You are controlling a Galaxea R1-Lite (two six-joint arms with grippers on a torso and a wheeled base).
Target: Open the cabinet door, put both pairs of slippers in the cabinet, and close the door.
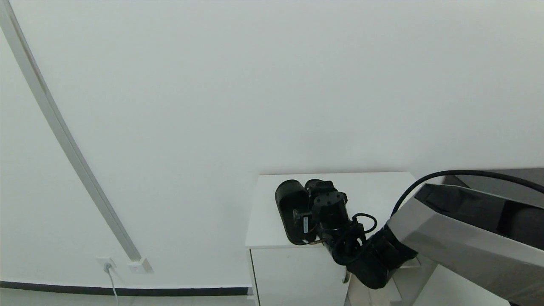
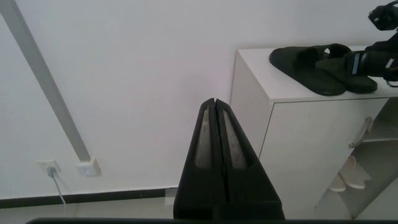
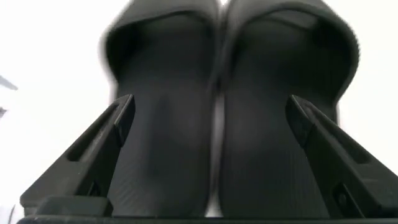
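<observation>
Inspection from the remote station, left to right.

At the far left I am seeing a white conduit (image 1: 63, 131) running diagonally down the wall. A wall socket (image 1: 106, 263) is sitting just beside its lower end, and a cable is hanging from the socket. A dark skirting strip (image 1: 127, 291) is running along the foot of the wall.

The left gripper (image 2: 215, 102) is hanging in open air in front of the wall, to the left of the cabinet and touching nothing. Its fingers are pressing flat against each other with nothing between them.

The white cabinet (image 1: 297, 276) is standing against the wall, right of centre. The black slippers (image 1: 291, 212) are sitting on its top, side by side as a pair, near the front left corner. From the left wrist view they are resting flat on the top with straps upward.

The right gripper (image 3: 210, 107) is reaching in over the cabinet top from the right and is meeting the black slippers at their near end. The pair is sitting within its span. It is not clamping the pair but merely straddling it.

Further right on the cabinet front, a handle (image 2: 362, 132) is showing. Beside it the interior is showing, with a shelf (image 2: 379, 140) edge. The pale slippers (image 2: 348, 177) are lying below that shelf. I cannot tell how far the door is standing open.
</observation>
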